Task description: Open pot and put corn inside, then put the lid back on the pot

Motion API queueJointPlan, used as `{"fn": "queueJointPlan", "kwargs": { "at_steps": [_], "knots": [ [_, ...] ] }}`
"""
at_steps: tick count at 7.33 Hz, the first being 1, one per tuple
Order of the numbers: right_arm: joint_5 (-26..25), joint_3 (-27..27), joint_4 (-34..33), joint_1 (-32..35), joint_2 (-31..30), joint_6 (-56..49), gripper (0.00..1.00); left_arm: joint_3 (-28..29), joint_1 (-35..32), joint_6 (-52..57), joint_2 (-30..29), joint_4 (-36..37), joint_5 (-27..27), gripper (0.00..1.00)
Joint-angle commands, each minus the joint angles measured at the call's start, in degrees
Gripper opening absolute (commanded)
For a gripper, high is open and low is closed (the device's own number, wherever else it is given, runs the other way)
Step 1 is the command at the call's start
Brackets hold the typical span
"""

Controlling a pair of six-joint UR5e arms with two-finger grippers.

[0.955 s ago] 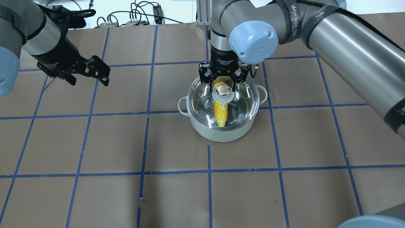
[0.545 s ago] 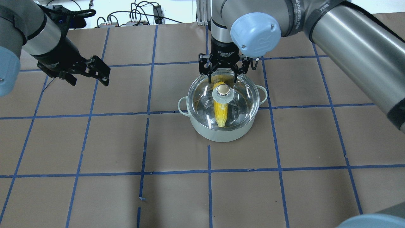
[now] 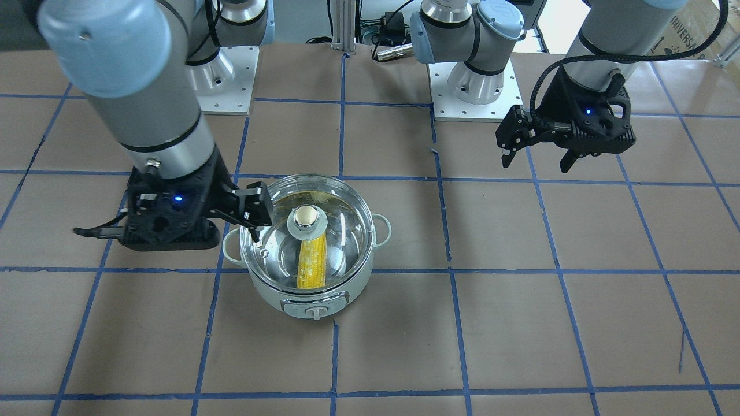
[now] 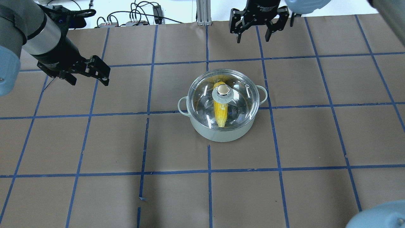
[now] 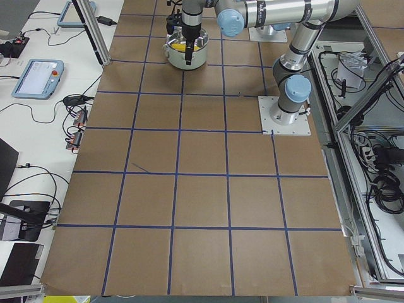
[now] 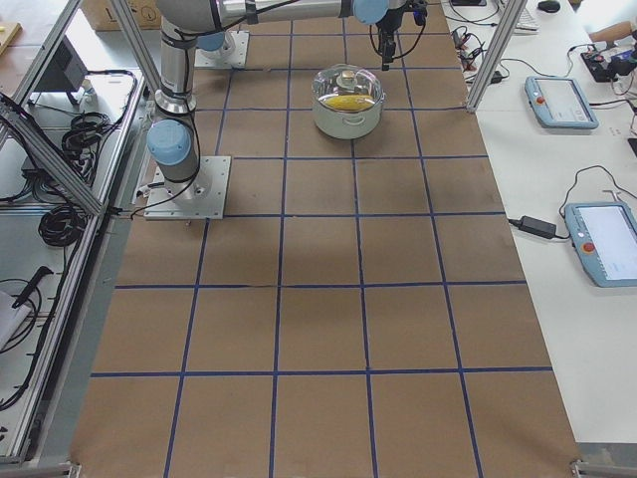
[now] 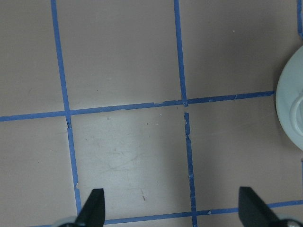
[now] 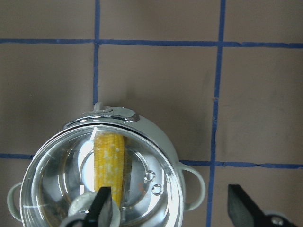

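Brown taped table [image 4: 95, 142] carries the pot [image 4: 218, 134], its lid [image 4: 223, 91] seemingly seated flush over the corn [image 4: 221, 114], so the right gripper [image 4: 253, 38] and left gripper [image 4: 90, 83] hang spread, empty.

I'm looking at a table [image 4: 95, 142] covered in brown paper and marked into squares by blue tape lines [image 4: 209, 190]. One loose tape end [image 4: 141, 198] sticks out near the front. Cables [image 4: 136, 15] bunch along the far edge. On the white side bench [image 6: 587, 358] lie a blue-edged tablet [image 6: 562, 103], a second tablet [image 6: 605, 244], both possibly teach pendants, and a black power brick [image 6: 537, 226].
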Motion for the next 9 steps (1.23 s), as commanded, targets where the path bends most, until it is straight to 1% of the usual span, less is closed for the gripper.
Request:
{"fn": "queueJointPlan", "kwargs": {
  "at_steps": [1,2,3,4,5,6,7,9],
  "knots": [
    [0.63,3.41,1.39,-5.08,-6.07,-3.05,1.00,0.89,0.00,-0.13,0.18,-2.25,0.05,1.00],
    [0.46,9.10,0.43,-7.36,-10.98,-3.05,1.00,1.33,0.00,-0.04,0.18,-4.09,0.14,1.00],
    [0.63,13.51,0.86,-9.47,-15.56,-2.79,1.00,1.08,0.00,-0.04,0.09,-4.11,-0.12,1.00],
    [0.72,16.33,0.95,-9.41,-19.08,-3.14,1.00,0.73,0.00,0.05,0.09,-4.11,-0.30,1.00],
    [-0.23,18.63,0.60,-9.32,-20.95,-5.05,1.00,0.64,0.00,0.05,0.18,-4.11,-0.30,1.00],
    [-0.24,20.21,1.65,-9.32,-22.27,-5.68,0.99,0.72,0.00,0.05,0.18,-4.11,-0.21,1.00],
    [-0.16,20.67,4.70,-9.32,-22.81,-5.34,0.98,0.72,0.09,0.05,0.18,-4.11,-0.21,1.00],
    [-0.24,20.84,6.04,-9.23,-22.81,-5.42,0.98,0.11,0.09,0.05,0.26,-4.11,-0.30,1.00]
  ]
}}
